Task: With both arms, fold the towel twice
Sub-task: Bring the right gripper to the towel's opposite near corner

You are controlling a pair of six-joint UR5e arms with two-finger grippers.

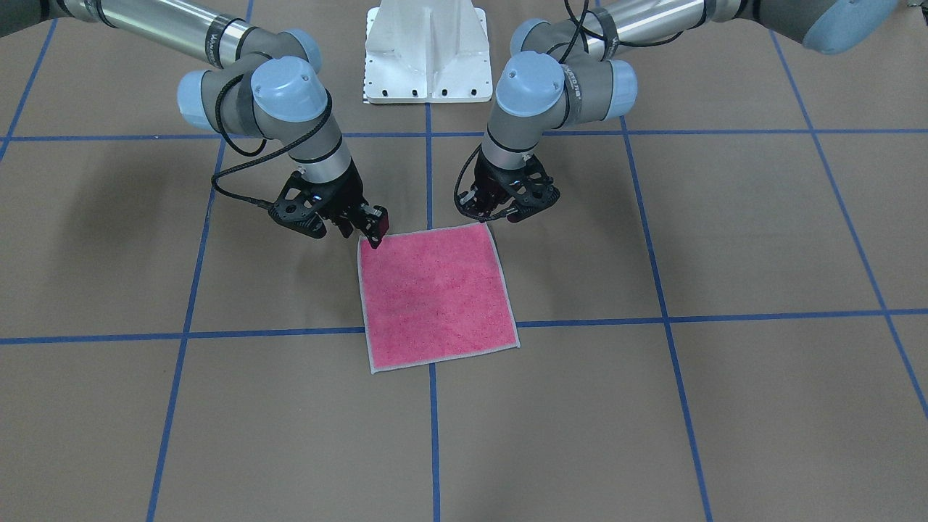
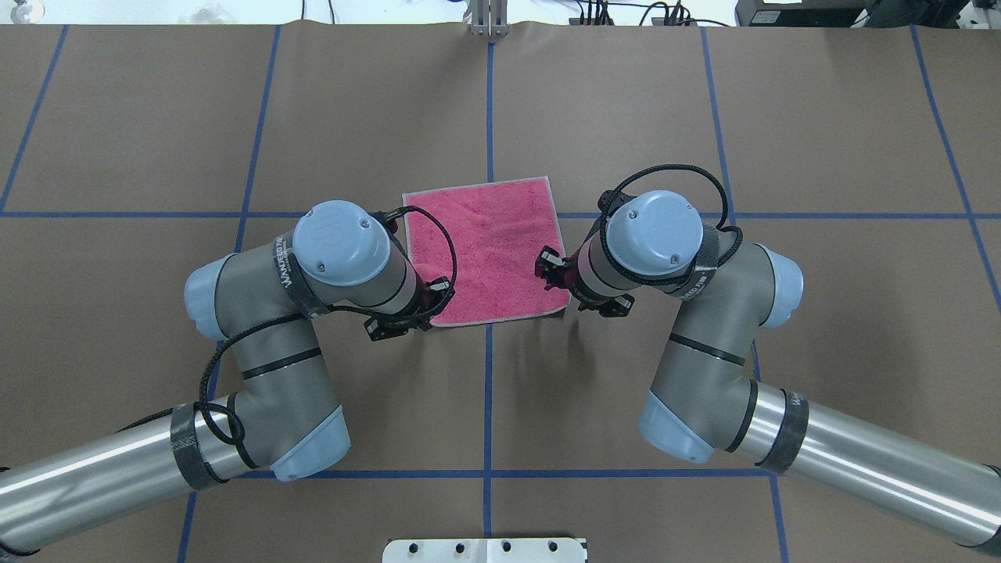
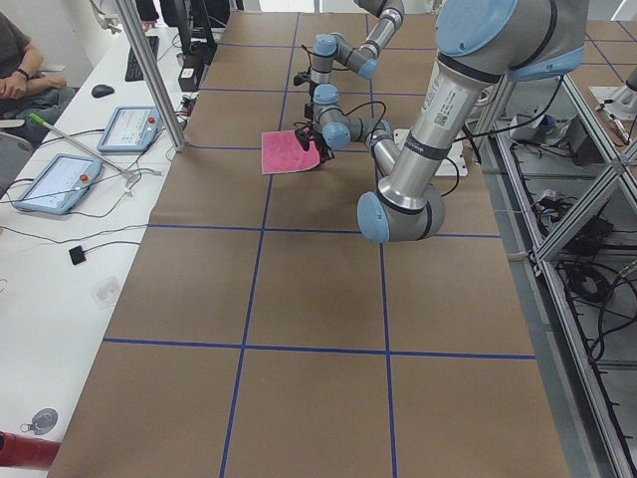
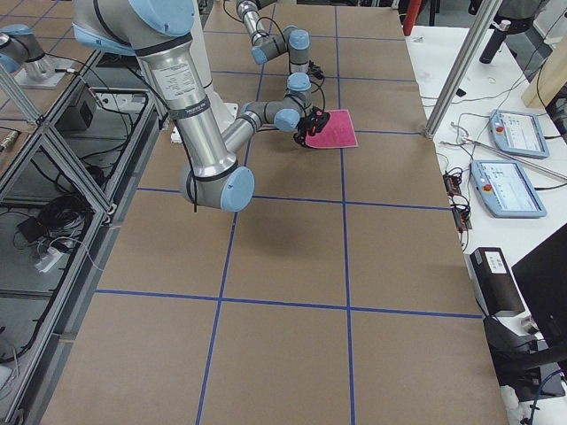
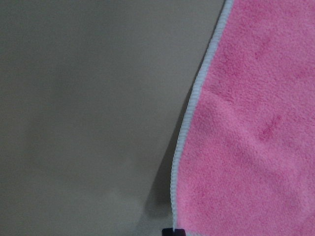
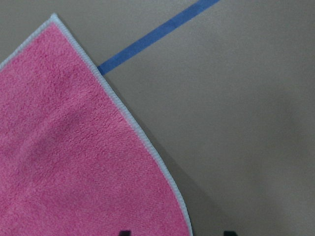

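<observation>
The towel (image 1: 435, 297) lies pink face up on the brown table, its pale border showing all round; it also shows in the overhead view (image 2: 489, 250). My left gripper (image 1: 500, 212) is at the towel's robot-side corner. In the left wrist view a single black tip (image 5: 171, 231) sits on the towel's edge, which curves up with a shadow under it, so the gripper looks shut on it. My right gripper (image 1: 366, 230) is at the other robot-side corner. In the right wrist view two fingertips (image 6: 124, 232) stand apart with the towel's edge (image 6: 147, 147) between them.
The white pedestal base (image 1: 428, 51) stands behind the towel at the robot's side. Blue tape lines (image 1: 431, 435) cross the table. A side bench with tablets (image 3: 55, 184) and a seated person (image 3: 20, 70) runs along the far edge.
</observation>
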